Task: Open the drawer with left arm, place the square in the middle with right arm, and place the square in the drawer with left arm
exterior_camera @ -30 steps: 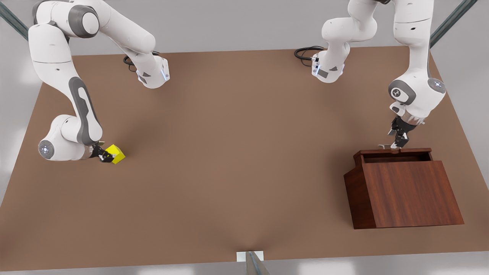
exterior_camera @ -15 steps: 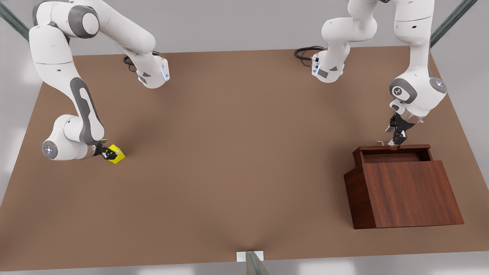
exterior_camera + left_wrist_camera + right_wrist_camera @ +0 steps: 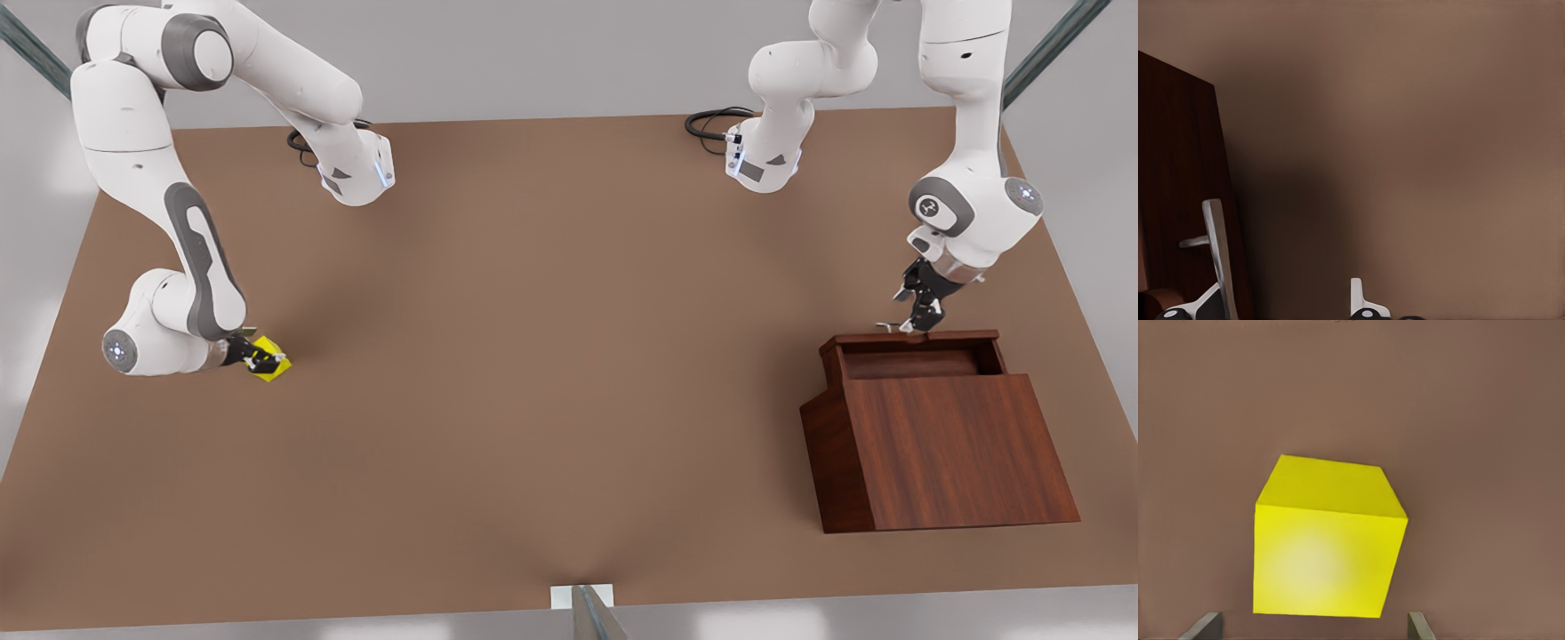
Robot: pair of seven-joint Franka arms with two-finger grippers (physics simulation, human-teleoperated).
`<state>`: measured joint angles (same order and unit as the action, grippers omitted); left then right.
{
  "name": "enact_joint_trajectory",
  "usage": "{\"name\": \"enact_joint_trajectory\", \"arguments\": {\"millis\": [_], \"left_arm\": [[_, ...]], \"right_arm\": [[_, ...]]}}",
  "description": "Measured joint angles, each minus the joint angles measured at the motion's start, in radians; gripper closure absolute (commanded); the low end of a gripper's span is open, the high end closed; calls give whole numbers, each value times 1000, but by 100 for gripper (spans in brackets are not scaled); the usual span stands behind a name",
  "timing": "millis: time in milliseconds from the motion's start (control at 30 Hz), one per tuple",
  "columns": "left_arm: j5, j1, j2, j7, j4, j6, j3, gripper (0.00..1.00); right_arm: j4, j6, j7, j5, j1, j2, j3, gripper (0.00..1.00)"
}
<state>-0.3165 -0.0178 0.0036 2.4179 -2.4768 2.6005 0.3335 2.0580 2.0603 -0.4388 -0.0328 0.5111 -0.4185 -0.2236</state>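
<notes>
The brown worktop [image 3: 551, 356] carries everything, its middle bare between the two arms. At the front view's right stands the slant-topped wooden cabinet [image 3: 951, 453], and the drawer [image 3: 916, 356] along its far top edge is pulled partly out, its shallow tray exposed. The left claw [image 3: 920, 322] sits at the drawer's far edge, right at the thin silver handle [image 3: 1217, 257]; in the left wrist view its fingers are spread, one touching or just beside the bar, the other well clear, so it pinches nothing.

Far across at the front view's left, the right claw [image 3: 253, 357] is low over the worktop with the square [image 3: 269, 366]. The right wrist view shows the yellow cube [image 3: 1328, 540] resting on the surface, lying between the two spread fingertips [image 3: 1201, 625], which flank it without touching. The square sits directly ahead of this claw, centred in its gap, so closing looks like the natural next move; the right arm is by far the nearer to it.
</notes>
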Motion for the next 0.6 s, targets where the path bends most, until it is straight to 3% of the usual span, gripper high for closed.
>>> {"name": "enact_joint_trajectory", "arguments": {"millis": [600], "left_arm": [[5, 14, -19, 5, -6, -34, 19, 12]], "right_arm": [[-8, 30, 135, 26, 7, -19, 9, 0]]}}
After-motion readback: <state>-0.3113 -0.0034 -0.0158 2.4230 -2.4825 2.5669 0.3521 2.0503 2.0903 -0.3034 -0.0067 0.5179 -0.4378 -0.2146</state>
